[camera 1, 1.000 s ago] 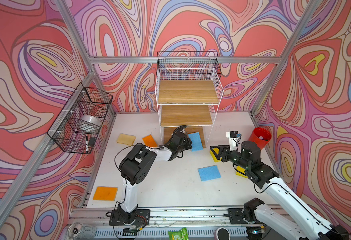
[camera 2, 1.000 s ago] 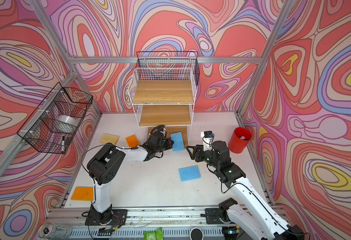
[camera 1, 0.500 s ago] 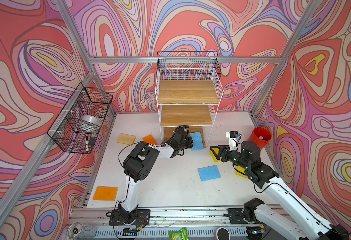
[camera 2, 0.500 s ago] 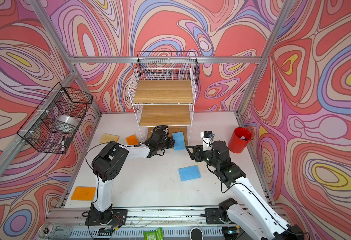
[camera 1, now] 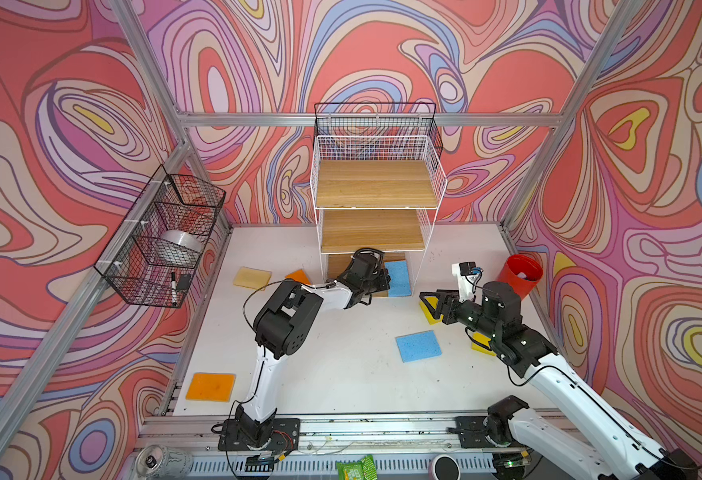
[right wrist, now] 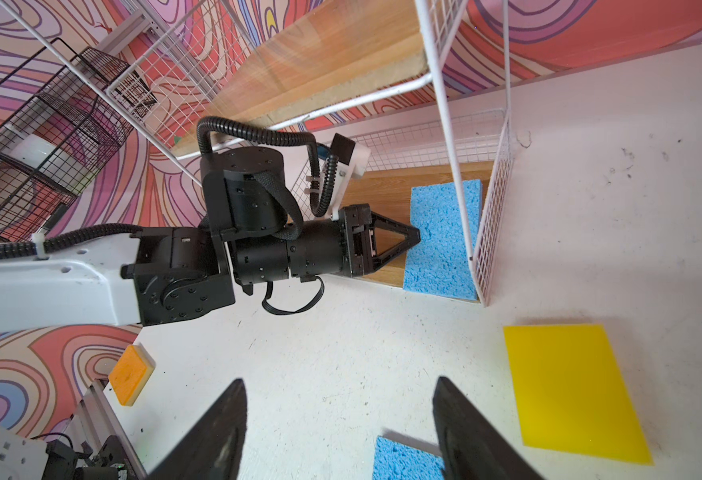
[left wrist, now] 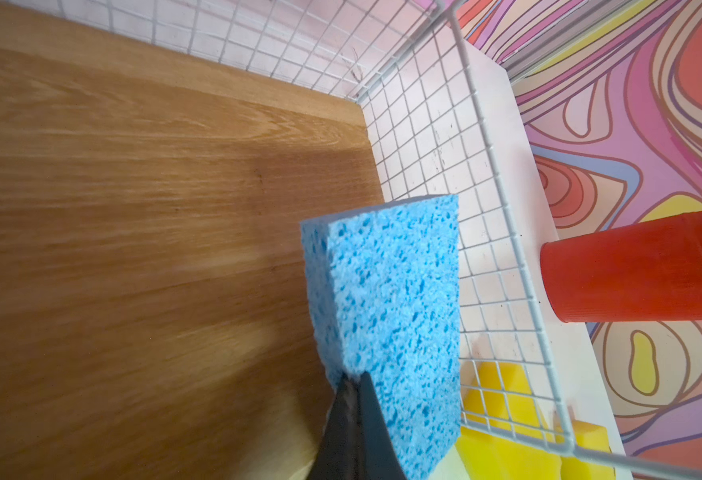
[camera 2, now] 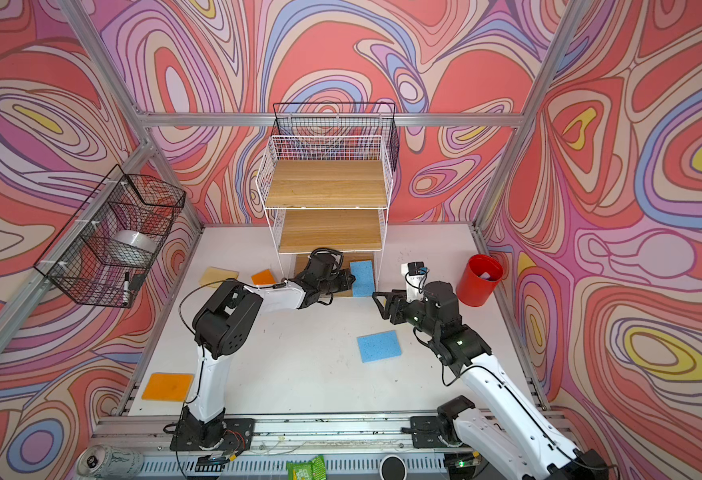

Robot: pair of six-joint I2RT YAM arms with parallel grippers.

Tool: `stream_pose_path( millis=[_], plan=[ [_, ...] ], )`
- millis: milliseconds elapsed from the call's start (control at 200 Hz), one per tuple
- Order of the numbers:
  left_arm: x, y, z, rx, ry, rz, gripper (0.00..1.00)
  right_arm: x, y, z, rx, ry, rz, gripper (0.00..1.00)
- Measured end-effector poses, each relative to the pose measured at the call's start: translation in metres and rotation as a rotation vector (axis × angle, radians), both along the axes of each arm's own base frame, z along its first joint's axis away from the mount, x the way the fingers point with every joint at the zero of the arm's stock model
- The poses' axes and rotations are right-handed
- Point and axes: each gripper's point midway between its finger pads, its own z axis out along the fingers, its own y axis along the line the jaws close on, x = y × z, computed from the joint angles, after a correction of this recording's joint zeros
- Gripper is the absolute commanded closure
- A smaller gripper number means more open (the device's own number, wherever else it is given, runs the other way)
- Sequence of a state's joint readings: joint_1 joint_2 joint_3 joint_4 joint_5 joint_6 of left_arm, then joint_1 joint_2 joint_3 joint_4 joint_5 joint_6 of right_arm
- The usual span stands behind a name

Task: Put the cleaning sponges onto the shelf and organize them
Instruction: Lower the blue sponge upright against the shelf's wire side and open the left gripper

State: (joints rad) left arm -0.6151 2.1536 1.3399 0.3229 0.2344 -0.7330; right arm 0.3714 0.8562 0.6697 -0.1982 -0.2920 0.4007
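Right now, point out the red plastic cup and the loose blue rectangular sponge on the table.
red plastic cup [camera 1: 512, 286]: in a top view, outer wall.
blue rectangular sponge [camera 1: 418, 345]: in a top view, upper face.

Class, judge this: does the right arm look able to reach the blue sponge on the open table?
Probably yes: the right gripper hangs open and empty, the blue sponge lies flat nearby, nothing between them.

Left arm [camera 1: 332, 291] extended toward shelf [camera 1: 376, 183]; fingers [right wrist: 411, 237] pushed blue sponge [camera 1: 398, 277] slightly deeper onto bottom tier [right wrist: 382, 195].
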Motion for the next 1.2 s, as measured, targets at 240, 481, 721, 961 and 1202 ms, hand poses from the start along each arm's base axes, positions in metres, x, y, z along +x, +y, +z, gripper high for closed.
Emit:
stream_pose_path(
  millis=[240,481,721,961,1202],
  plan=[
    [0.0032,-0.0032,-0.0017,-0.001,0.002,-0.004,1.0,0.0,0.0,0.0,0.0,0.0,0.0,0.27],
    [0.0065,-0.0063,0.0021,-0.007,-0.007,-0.005,1.0,0.0001,0.0,0.0002,0.0,-0.001,0.0,0.27],
    [0.0085,-0.0076,0.0009,-0.004,-0.008,-0.004,0.73,0.0,0.0001,0.0002,0.0,-0.001,0.0,0.27],
    [0.0085,-0.0076,0.0009,0.0,-0.011,-0.007,0.41,0.0,0.0001,0.0,0.0,-0.001,0.0,0.27],
    [0.0092,-0.0065,0.0003,0.008,-0.017,-0.003,0.23,0.0,0.0001,0.0,0.0,-0.001,0.001,0.27]
  ],
)
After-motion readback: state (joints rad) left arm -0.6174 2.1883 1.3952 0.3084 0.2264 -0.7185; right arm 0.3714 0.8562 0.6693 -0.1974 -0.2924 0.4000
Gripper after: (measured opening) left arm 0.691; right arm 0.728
